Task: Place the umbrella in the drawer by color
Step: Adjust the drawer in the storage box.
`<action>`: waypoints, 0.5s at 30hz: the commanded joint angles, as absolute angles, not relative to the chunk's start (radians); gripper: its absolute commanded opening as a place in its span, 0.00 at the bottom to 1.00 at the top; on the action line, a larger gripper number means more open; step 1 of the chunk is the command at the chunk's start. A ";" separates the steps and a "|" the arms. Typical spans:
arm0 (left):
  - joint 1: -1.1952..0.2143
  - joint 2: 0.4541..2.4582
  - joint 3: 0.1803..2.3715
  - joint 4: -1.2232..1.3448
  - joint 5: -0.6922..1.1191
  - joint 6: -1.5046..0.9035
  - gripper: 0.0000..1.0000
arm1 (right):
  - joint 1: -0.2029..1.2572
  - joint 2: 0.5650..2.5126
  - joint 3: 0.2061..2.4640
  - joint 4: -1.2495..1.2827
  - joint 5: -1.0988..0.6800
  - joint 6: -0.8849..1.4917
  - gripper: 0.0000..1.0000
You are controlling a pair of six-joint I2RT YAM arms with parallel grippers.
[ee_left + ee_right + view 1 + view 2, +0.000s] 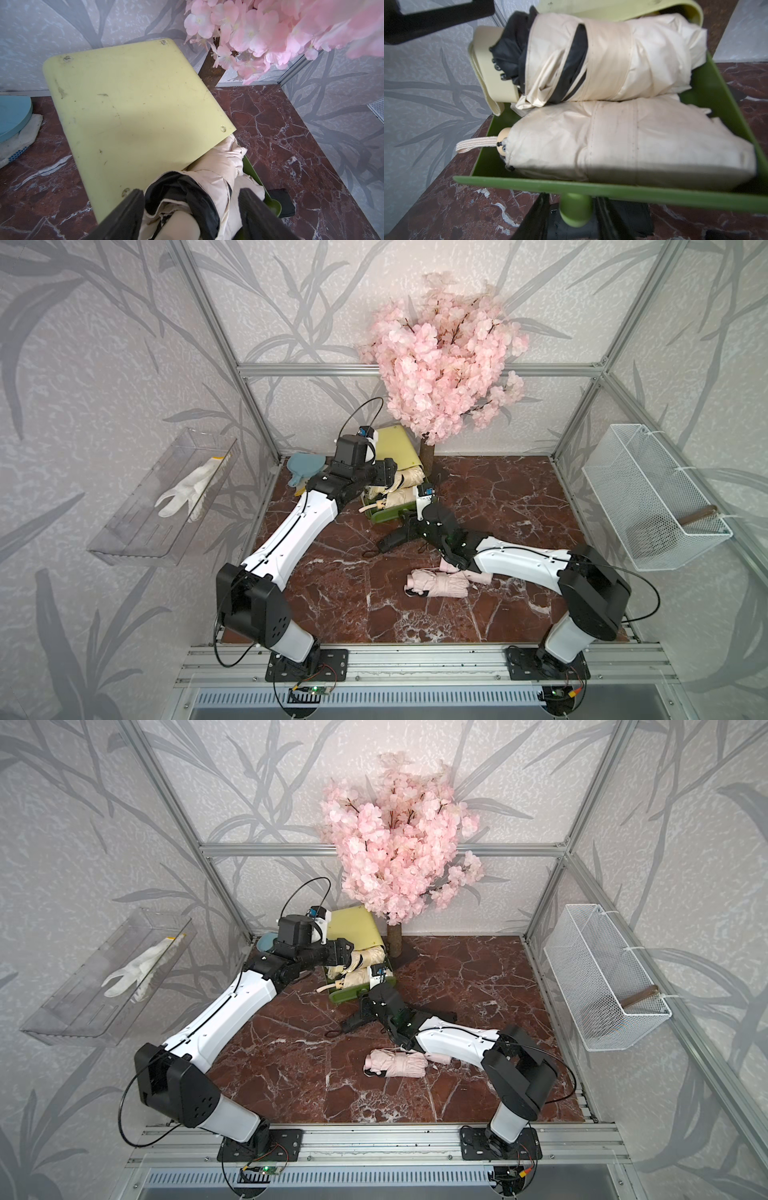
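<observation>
Dark red marble veined in white is covering the tabletop (498, 497). The drawer (633, 193) is showing leaf green beneath a pale yellow cabinet top (128, 99). Inside, the upper umbrella (612, 62) is showing cream with black lining, the lower umbrella (633, 141) plain cream. A pink umbrella (440, 585) and a black umbrella (392, 542) are contrasting with pink blossom (444, 364) and grey, leaf-patterned wallpaper (104, 344).

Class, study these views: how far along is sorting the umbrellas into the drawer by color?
Done: the lower cream umbrella lies in the open green drawer. In hand: the left gripper hovers open and empty above the upper cream umbrella, which lies there too; the right gripper flanks the drawer knob. Left: the black umbrella and the pink umbrellas lie out on the table.
</observation>
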State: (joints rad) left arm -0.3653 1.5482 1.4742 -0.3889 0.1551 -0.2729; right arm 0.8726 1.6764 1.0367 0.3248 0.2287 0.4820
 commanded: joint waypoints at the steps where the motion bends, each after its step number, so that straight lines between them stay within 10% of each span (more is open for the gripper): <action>1: -0.360 1.521 1.464 -0.379 0.159 -0.269 0.75 | 0.877 1.700 1.072 0.373 0.238 0.478 0.36; 6: -0.359 1.521 1.465 -0.377 0.161 -0.270 0.75 | 0.878 1.700 1.073 0.379 0.239 0.488 0.35; 12: -0.359 1.521 1.466 -0.374 0.165 -0.273 0.75 | 0.880 1.695 1.050 0.418 0.238 0.473 0.00; 15: -0.357 1.522 1.467 -0.374 0.160 -0.273 0.76 | 0.884 1.674 1.040 0.417 0.238 0.474 0.00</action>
State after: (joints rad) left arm -0.3641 1.5482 1.4742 -0.3885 0.1562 -0.2733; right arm 0.8764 1.6955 1.0359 0.3386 0.2321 0.4782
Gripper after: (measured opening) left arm 0.755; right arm 0.262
